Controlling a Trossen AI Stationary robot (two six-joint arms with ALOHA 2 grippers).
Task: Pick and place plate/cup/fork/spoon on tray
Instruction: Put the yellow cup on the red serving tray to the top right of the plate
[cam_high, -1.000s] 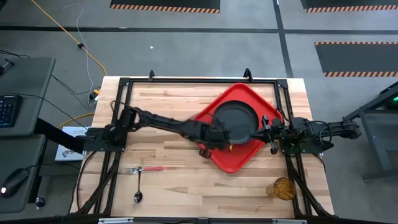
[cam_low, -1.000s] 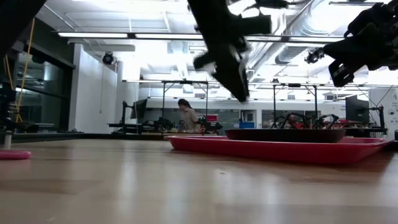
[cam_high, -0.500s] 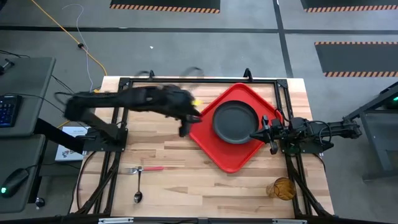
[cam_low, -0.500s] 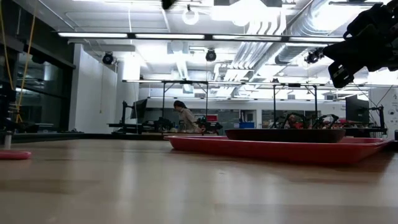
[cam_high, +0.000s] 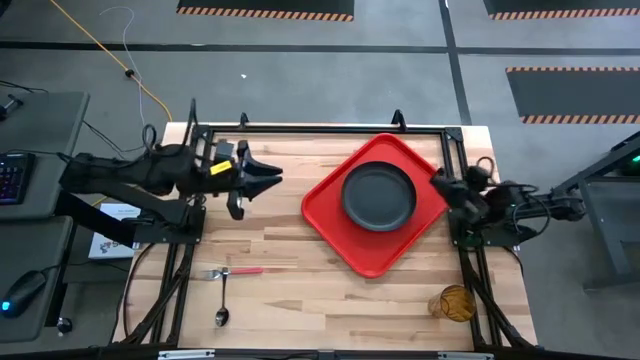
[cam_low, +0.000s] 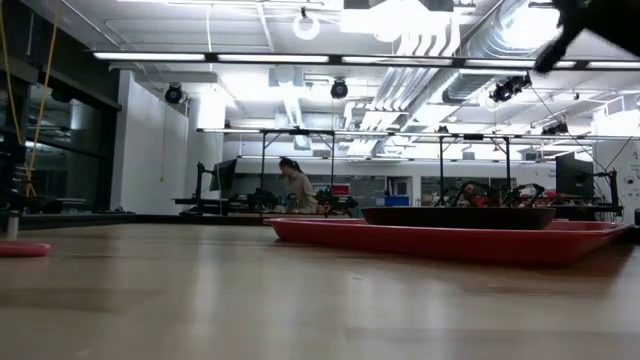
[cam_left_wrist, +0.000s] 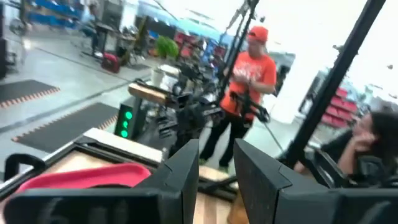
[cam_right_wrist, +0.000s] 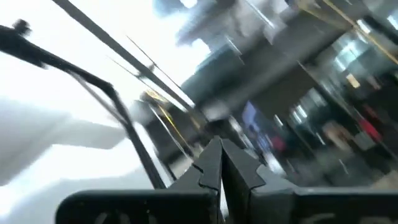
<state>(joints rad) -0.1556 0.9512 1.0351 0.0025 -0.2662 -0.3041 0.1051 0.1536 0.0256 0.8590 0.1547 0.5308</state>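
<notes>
The dark round plate lies flat on the red tray at the table's far right; both also show in the low view, the plate on the tray. The red-handled fork and the dark spoon lie on the table near its front left. The amber cup stands at the front right. My left gripper is open and empty, over the table left of the tray. My right gripper is shut and empty at the tray's right corner.
A black frame runs along the table's edges. Bare wood lies between my left gripper and the tray, and along the front between the fork and the cup. People stand in the room beyond the table.
My left gripper has left the plate's near-left rim, risen and swung back toward the table's left edge. My right gripper has drawn back a little toward the right edge and tipped upward. The plate stays flat on the tray.
</notes>
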